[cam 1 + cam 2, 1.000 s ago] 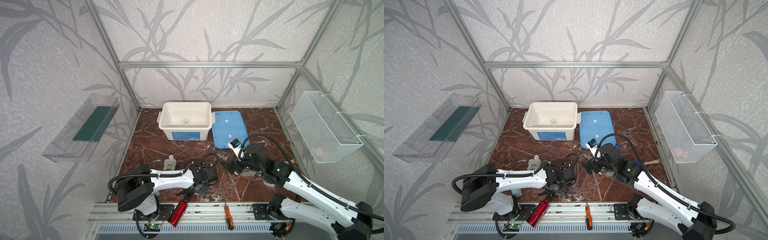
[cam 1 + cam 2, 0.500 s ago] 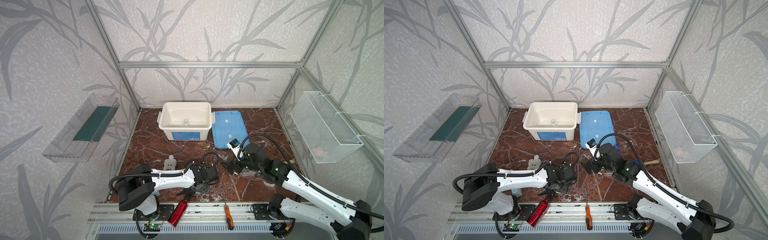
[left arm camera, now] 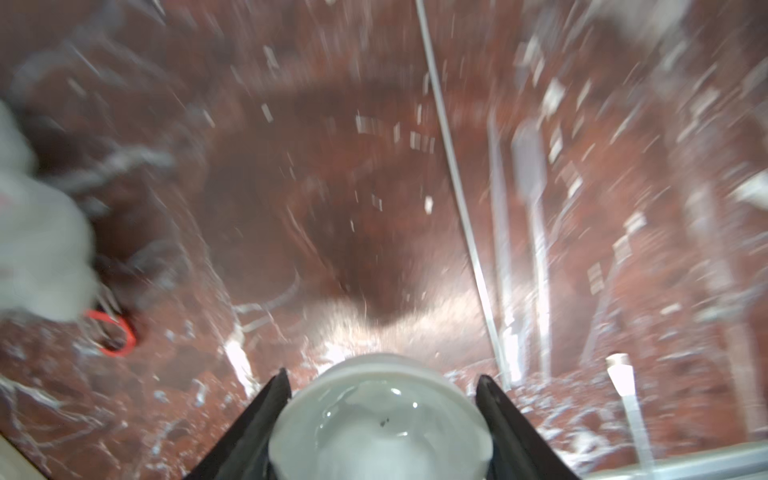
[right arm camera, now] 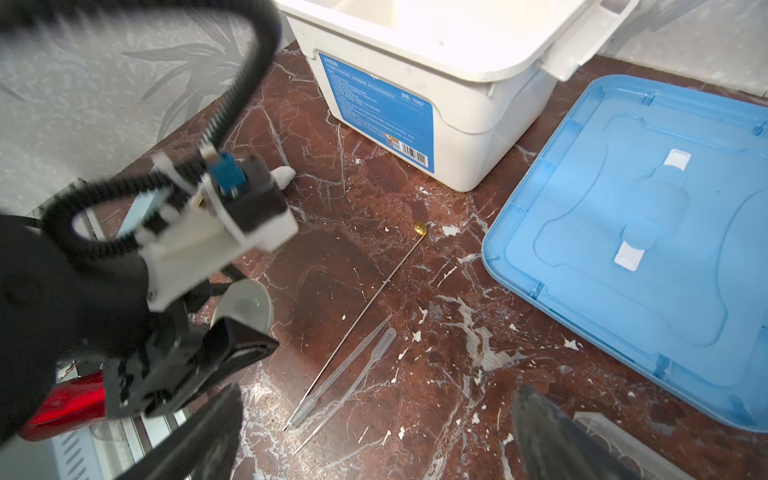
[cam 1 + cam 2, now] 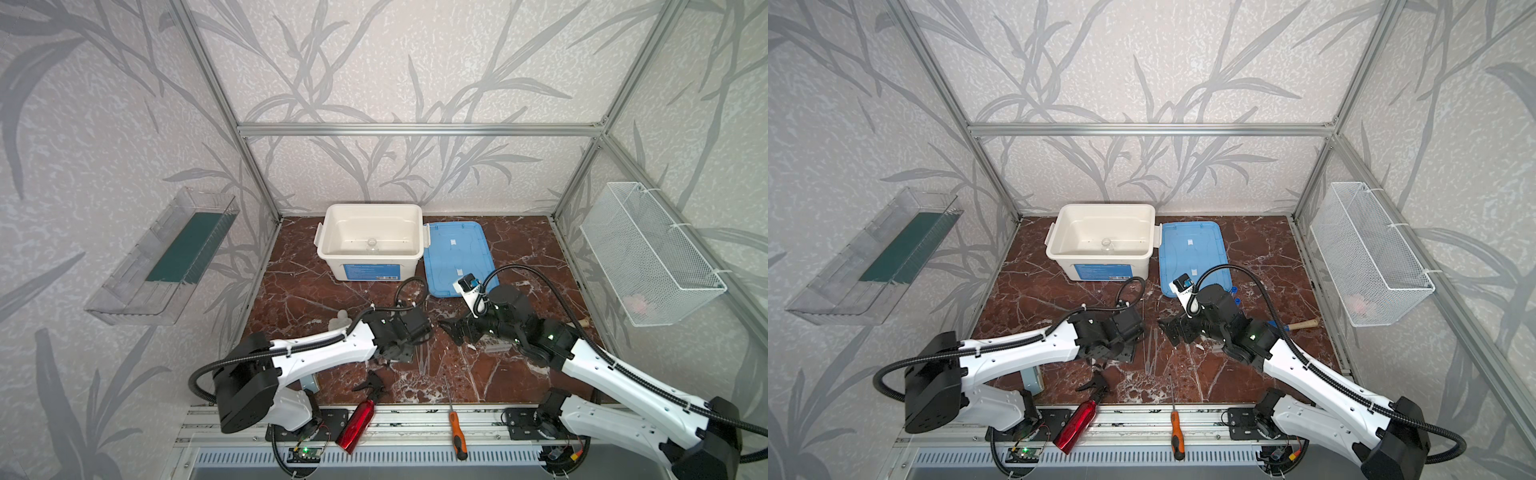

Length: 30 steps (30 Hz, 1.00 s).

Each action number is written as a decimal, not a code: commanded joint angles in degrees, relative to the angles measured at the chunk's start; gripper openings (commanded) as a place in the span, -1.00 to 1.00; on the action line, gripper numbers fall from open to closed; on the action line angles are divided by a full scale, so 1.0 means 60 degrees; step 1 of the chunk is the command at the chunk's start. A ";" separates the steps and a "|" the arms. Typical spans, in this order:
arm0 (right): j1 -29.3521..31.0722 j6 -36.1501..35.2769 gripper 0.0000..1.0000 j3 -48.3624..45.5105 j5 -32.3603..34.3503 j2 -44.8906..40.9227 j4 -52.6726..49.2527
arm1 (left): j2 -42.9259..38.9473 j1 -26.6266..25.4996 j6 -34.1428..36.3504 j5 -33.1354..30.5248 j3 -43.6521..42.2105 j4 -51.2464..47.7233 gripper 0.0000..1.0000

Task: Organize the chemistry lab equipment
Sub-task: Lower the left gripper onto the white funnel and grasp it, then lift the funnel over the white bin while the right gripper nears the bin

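Near the front of the red-brown marble table [image 5: 316, 291], we see the left gripper [image 3: 382, 376] pinching the small white round dish [image 3: 382, 419], one black finger against each side of its rim. From the right wrist view, the dish sits tilted in that grip.

Facing it across the middle in both top views, the right gripper [image 4: 378, 388] is spread wide with nothing between its fingers. It hangs above the table, and we cannot tell how high.

Between the two grippers, the thin clear droppers [image 4: 384, 338] lie side by side on the table. The thin rod [image 4: 366, 307] lies just beside them, nearly parallel. Its small gold tip points toward the white bin [image 5: 328, 249].

That bin stands open at the back of the table, and the small clear jar [image 5: 372, 246] rests inside it. Its blue lid [image 5: 457, 257] lies flat just beside it, on the right arm's side.

Only a corner of the clear rack [image 4: 615, 436] shows, close under the right gripper.

Along the front rail lie the red spray bottle [image 5: 357, 419] and the orange-handled screwdriver [image 5: 457, 432], well apart from each other.
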 commanded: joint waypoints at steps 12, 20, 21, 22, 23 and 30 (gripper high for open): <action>0.0039 -0.0482 0.98 0.4307 -0.0736 0.2510 0.1128 | 0.0756 0.4121 0.3539 0.0598 0.5780 -0.1837 -0.03; 0.0031 -0.0211 0.98 0.7240 -0.0282 0.5143 0.0316 | 0.3360 0.6104 0.4383 0.0906 0.8668 -0.2561 -0.04; 0.0031 -0.0227 0.98 0.7546 -0.0216 0.5457 0.0254 | 0.3736 0.6304 0.4548 0.0857 0.8963 -0.2607 -0.04; 0.0035 -0.0253 0.98 0.7796 -0.0102 0.5736 0.0194 | 0.4140 0.6453 0.4666 0.0630 0.9357 -0.2840 -0.04; 0.0031 -0.0229 0.98 0.7961 -0.0003 0.5959 0.0202 | 0.4585 0.6555 0.4779 0.0420 0.9739 -0.3099 -0.04; 0.0046 -0.0138 0.99 0.8883 0.0237 0.7478 0.0070 | 0.6322 0.7089 0.5167 0.0008 1.0991 -0.3273 -0.05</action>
